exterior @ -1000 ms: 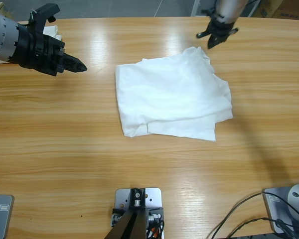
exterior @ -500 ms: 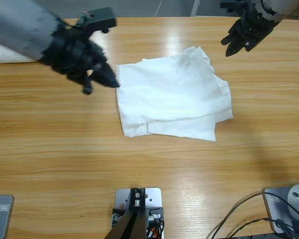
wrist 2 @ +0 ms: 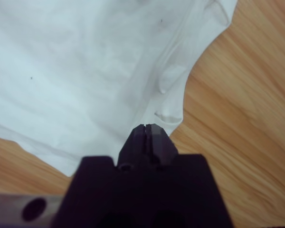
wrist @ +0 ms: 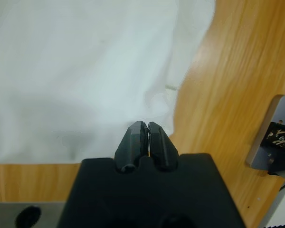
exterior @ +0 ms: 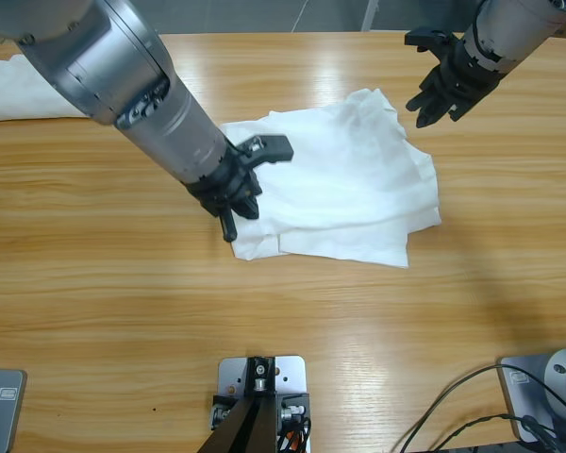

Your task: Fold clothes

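A white garment (exterior: 340, 179) lies loosely folded and rumpled in the middle of the wooden table (exterior: 123, 311). My left gripper (exterior: 229, 226) comes in from the upper left and sits at the garment's front-left corner. In the left wrist view its jaws (wrist: 144, 126) are shut together over the white fabric (wrist: 76, 71), and no cloth shows pinched between them. My right gripper (exterior: 423, 111) hovers just beyond the garment's far-right corner. The right wrist view shows it (wrist 2: 146, 127) shut above the cloth's wavy edge (wrist 2: 85, 71). No chest logo shows.
A second white cloth (exterior: 19, 90) lies at the table's far-left edge, partly behind my left arm. The left arm's thick silver forearm (exterior: 123, 75) crosses the table's left half. Black cables (exterior: 472, 415) trail at the front right. Bare wood (exterior: 123, 311) runs along the front.
My left arm swept in from the far left to the garment's front-left corner. The right gripper shifted right, then moved a little toward the cloth's far-right corner. The garment has not moved.
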Controlling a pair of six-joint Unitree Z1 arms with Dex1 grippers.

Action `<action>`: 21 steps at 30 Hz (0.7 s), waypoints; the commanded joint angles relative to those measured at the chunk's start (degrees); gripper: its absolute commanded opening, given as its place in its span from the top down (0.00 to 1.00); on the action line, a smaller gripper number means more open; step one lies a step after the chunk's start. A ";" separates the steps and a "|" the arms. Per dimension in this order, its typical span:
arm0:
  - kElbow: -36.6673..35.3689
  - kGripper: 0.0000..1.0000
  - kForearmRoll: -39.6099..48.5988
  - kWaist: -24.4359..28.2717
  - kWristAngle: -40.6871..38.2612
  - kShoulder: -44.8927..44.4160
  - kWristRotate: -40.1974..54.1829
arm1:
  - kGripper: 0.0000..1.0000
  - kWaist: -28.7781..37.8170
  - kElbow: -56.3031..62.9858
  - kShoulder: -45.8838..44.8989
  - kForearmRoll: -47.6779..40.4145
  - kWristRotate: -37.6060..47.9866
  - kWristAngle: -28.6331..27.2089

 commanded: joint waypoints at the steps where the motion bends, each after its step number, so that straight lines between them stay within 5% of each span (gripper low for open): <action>1: 3.81 1.00 0.16 -1.23 -0.37 6.18 -1.49 | 1.00 0.14 2.36 0.76 -1.02 0.51 0.56; 10: 5.14 1.00 -0.72 -1.54 0.32 7.80 -2.37 | 1.00 0.02 6.29 -0.68 -2.96 0.51 0.49; 21: 21.68 1.00 -7.05 -2.11 0.18 3.32 -3.79 | 1.00 -0.95 6.51 -1.49 -3.26 0.86 0.48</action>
